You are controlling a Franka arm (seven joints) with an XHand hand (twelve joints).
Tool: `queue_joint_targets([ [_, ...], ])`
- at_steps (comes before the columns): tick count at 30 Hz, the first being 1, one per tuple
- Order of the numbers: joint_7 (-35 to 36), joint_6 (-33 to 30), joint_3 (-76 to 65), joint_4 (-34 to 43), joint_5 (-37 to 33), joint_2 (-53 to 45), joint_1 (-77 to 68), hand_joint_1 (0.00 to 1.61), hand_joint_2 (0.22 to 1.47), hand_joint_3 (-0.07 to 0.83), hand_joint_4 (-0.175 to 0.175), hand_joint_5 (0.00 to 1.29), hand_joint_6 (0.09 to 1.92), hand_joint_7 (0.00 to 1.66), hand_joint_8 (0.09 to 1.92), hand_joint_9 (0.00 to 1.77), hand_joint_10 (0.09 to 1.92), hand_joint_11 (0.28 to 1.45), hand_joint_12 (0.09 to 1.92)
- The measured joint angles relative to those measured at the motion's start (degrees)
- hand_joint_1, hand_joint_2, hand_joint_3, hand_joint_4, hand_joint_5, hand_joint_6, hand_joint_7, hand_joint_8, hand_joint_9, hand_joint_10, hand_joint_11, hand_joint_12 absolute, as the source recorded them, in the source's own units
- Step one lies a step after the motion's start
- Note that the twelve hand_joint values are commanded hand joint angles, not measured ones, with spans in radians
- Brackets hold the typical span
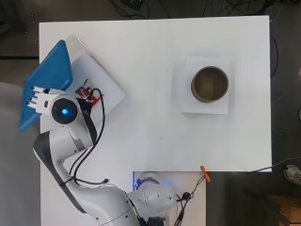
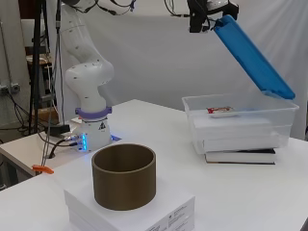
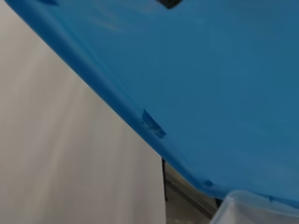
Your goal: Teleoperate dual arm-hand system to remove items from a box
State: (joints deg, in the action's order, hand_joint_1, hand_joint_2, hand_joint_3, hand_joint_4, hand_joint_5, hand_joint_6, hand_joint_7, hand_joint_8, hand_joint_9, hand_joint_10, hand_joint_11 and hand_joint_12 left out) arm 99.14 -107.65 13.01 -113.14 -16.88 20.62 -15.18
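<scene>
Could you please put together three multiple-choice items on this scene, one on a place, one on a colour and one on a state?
1. Where does the brown cylindrical container stand?
A. On a white box
B. Inside the clear plastic box
C. On the bare table beside the arm's base

2. What colour is the lid of the clear plastic box?
A. Red
B. Blue
C. White

3. How is the lid placed?
A. Shut flat on the box
C. Lying on the table beside the box
B. Raised and tilted, the box open

Answers:
1 A, the side view shows the container on the white box, apart from the plastic one.
2 B, blue in all three views.
3 B, in the side view the lid slopes up from the box's far edge towards the hand, with a small red and white packet showing inside.
</scene>
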Motion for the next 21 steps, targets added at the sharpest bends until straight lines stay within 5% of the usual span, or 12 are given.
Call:
queue_joint_targets([
  [2, -0.2, 2.2, 0.2, 1.6, -3.0, -0.3, -0.3, 1.19, 1.27, 0.0, -0.166, 0.58, 1.4, 0.85, 1.42, 0.94, 1.36, 0.57, 1.23],
  [5, 0.9, 4.3, 2.5, 4.6, -3.7, -2.1, -0.8, 1.3, 1.19, -0.001, -0.169, 0.61, 1.35, 0.9, 1.14, 1.02, 1.14, 0.59, 0.93],
  [8, 5.8, 8.5, 3.4, 6.7, -2.8, -4.6, -0.9, 1.23, 1.22, 0.001, -0.175, 0.6, 1.41, 0.95, 1.14, 1.19, 0.53, 0.63, 0.74],
  [10, 5.6, 12.3, 3.2, 8.3, -4.3, -5.7, -1.1, 1.22, 1.22, 0.002, -0.175, 0.6, 1.4, 0.96, 1.15, 1.28, 0.32, 0.65, 0.66],
  [17, -19.5, 14.7, 6.1, 13.4, 1.0, -8.7, -1.5, 1.23, 1.18, -0.001, -0.175, 0.69, 1.29, 1.06, 0.98, 1.4, 0.12, 0.68, 0.55],
  [21, -26.7, 26.4, 5.3, 27.1, 6.8, -20.7, -3.8, 1.24, 1.15, 0.0, -0.175, 0.73, 1.27, 1.13, 0.81, 1.4, 0.09, 0.71, 0.4],
])
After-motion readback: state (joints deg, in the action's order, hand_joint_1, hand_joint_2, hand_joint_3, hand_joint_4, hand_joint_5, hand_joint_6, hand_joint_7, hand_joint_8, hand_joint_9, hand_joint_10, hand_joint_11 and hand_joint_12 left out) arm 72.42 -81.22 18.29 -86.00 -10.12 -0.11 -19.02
